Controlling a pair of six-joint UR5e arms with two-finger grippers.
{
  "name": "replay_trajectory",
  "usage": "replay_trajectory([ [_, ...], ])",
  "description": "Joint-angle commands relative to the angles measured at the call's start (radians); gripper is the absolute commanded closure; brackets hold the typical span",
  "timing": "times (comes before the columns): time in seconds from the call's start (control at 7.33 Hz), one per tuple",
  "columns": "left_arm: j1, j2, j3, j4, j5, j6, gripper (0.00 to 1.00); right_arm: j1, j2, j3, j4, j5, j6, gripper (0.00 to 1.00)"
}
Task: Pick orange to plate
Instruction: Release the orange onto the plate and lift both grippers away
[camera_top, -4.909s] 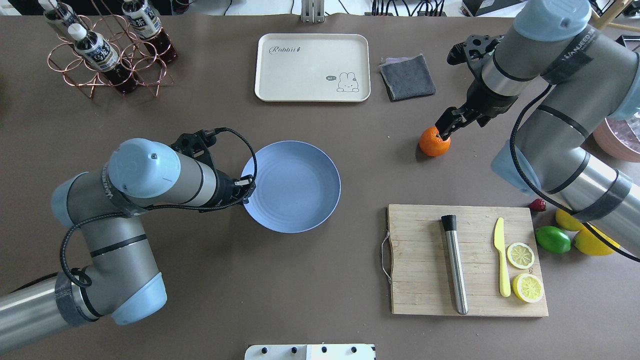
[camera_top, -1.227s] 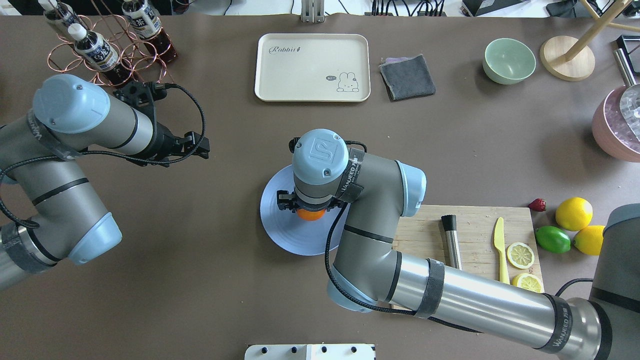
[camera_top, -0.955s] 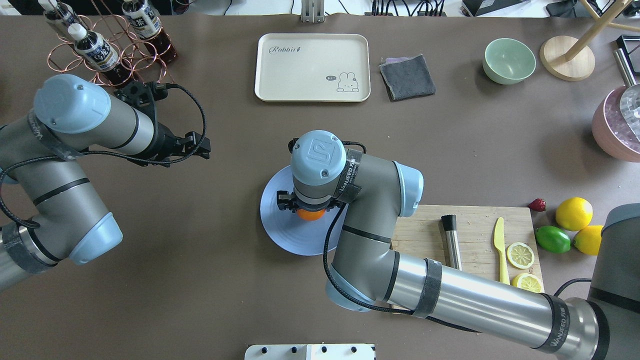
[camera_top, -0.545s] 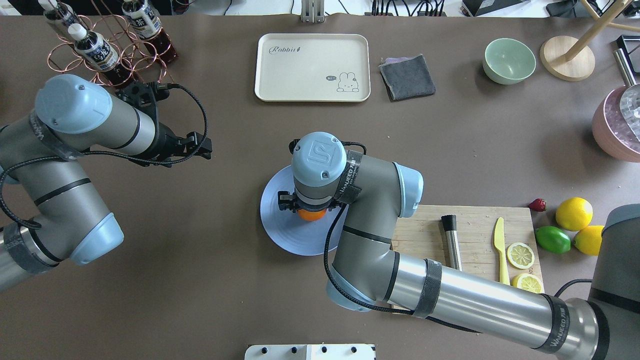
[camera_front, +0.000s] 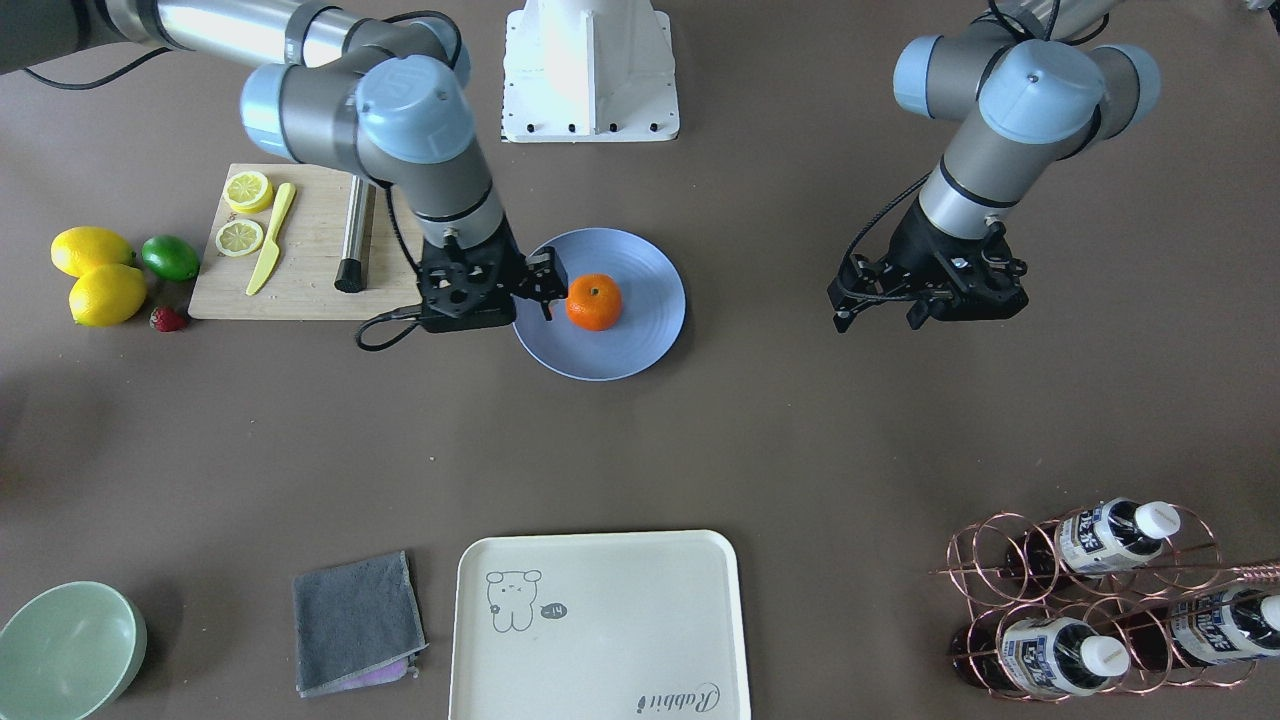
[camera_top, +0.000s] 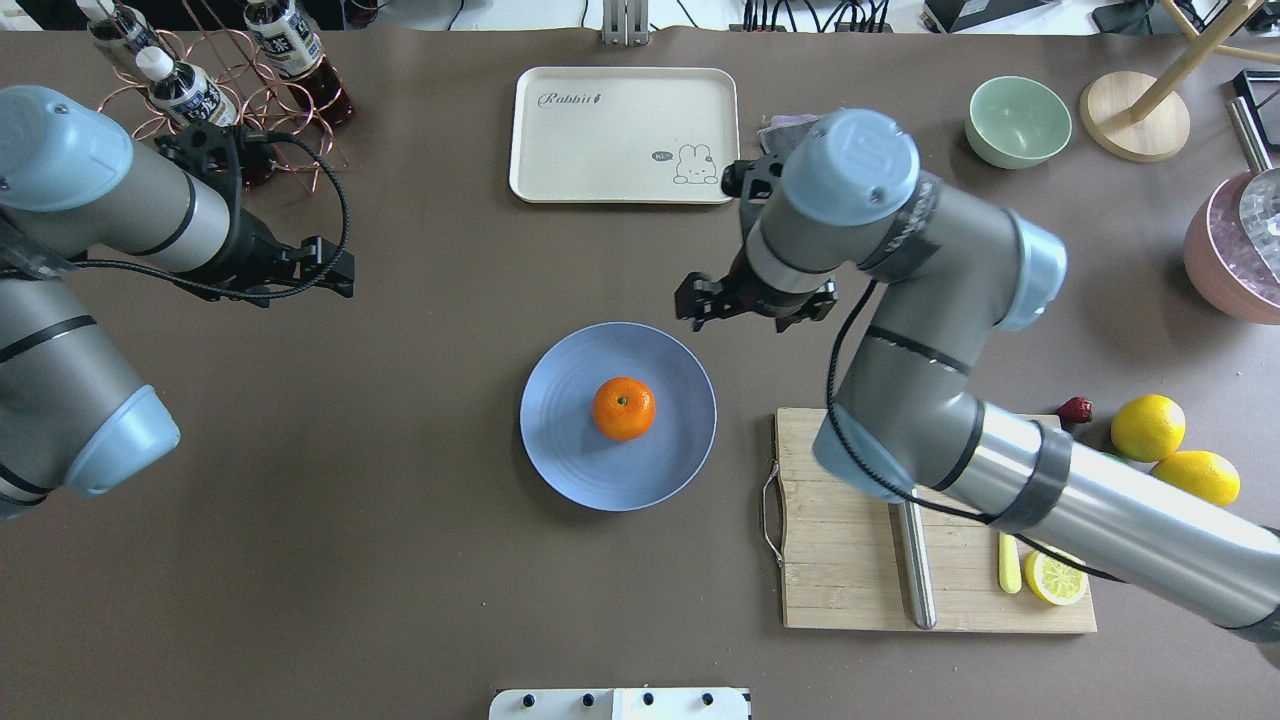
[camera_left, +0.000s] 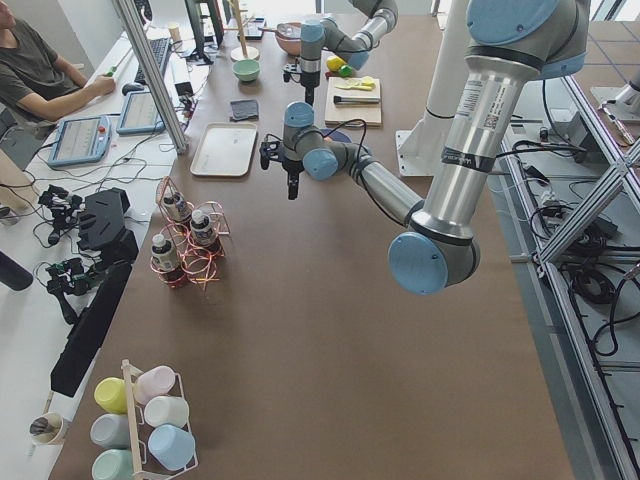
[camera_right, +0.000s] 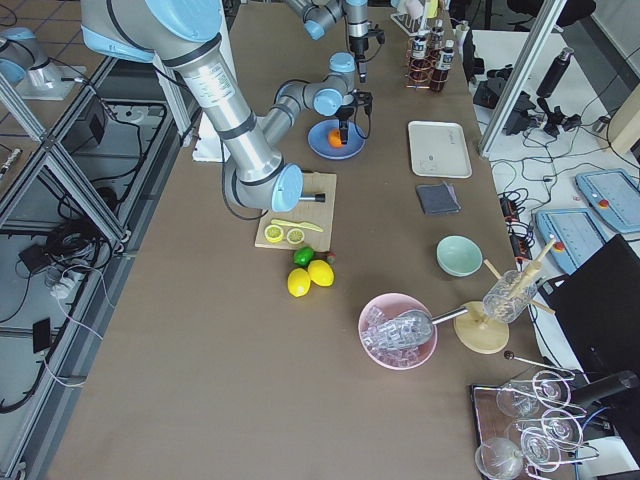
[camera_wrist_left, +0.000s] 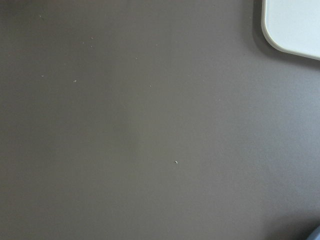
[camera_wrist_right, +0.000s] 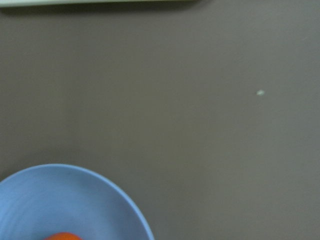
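The orange (camera_top: 623, 408) sits stem-up near the middle of the pale-blue plate (camera_top: 570, 460), free of any gripper. It also shows in the front view as the orange (camera_front: 593, 302) on the plate (camera_front: 640, 345). My right gripper (camera_top: 756, 308) hangs open above the table just past the plate's far right rim; in the front view the right gripper (camera_front: 540, 285) appears beside the fruit without holding it. My left gripper (camera_top: 340, 278) is open and empty, well off to the plate's left. The right wrist view catches the plate's (camera_wrist_right: 75, 200) rim and a sliver of orange (camera_wrist_right: 62, 236).
A wooden cutting board (camera_top: 850, 520) with a steel muddler, yellow knife and lemon slices lies right of the plate. Lemons (camera_top: 1145, 427) lie beyond it. A cream tray (camera_top: 625, 135), mint bowl (camera_top: 1018, 120) and bottle rack (camera_top: 200, 100) line the far side.
My right gripper has let go of the orange, risen and swung just past the plate's rim, uncovering the plate. The left arm has drawn back further left.
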Motion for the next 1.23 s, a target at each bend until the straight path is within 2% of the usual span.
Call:
replay_trajectory([
  [0.0, -0.134, 0.106, -0.049, 0.079, -0.069, 0.255, 0.03, 0.238, -0.223, 0.094, -0.001, 0.157, -0.306, 0.00],
  [0.41, -0.485, 0.355, -0.004, 0.078, -0.305, 0.828, 0.03, 0.527, -0.553, 0.075, 0.000, 0.196, -0.902, 0.00],
  [0.55, -0.542, 0.418, 0.027, 0.078, -0.306, 0.997, 0.03, 0.652, -0.631, 0.063, 0.001, 0.238, -1.010, 0.00],
  [0.68, -0.569, 0.477, 0.041, 0.069, -0.309, 1.061, 0.03, 0.758, -0.681, 0.054, -0.001, 0.249, -1.083, 0.00],
  [0.82, -0.589, 0.480, 0.058, 0.072, -0.309, 1.043, 0.03, 0.809, -0.699, 0.010, -0.001, 0.249, -1.168, 0.00],
  [1.09, -0.598, 0.476, 0.084, 0.067, -0.306, 1.024, 0.03, 0.824, -0.706, -0.030, -0.001, 0.249, -1.198, 0.00],
])
